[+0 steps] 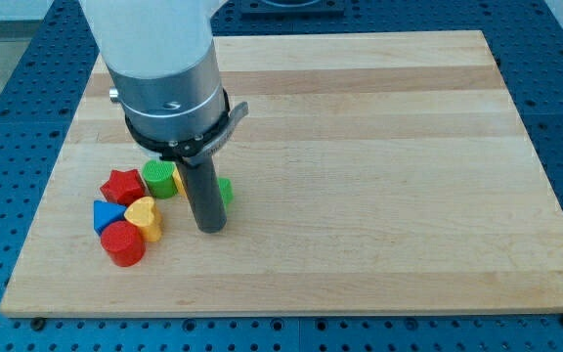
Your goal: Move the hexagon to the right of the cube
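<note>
My tip (pixel 210 228) rests on the wooden board (pixel 379 147) at the right edge of a cluster of blocks. A yellow block (pixel 177 182) shows only as a sliver between the green cylinder (pixel 159 179) and the rod; its shape cannot be made out. A green block (pixel 226 190), perhaps a cube, peeks out from behind the rod's right side. The tip is just below and between these two blocks in the view. I cannot tell whether it touches either.
A red star (pixel 122 184), a blue triangular block (pixel 107 215), a yellow heart (pixel 145 218) and a red cylinder (pixel 123 243) crowd together left of the tip. The arm's wide body hides the board's upper left part.
</note>
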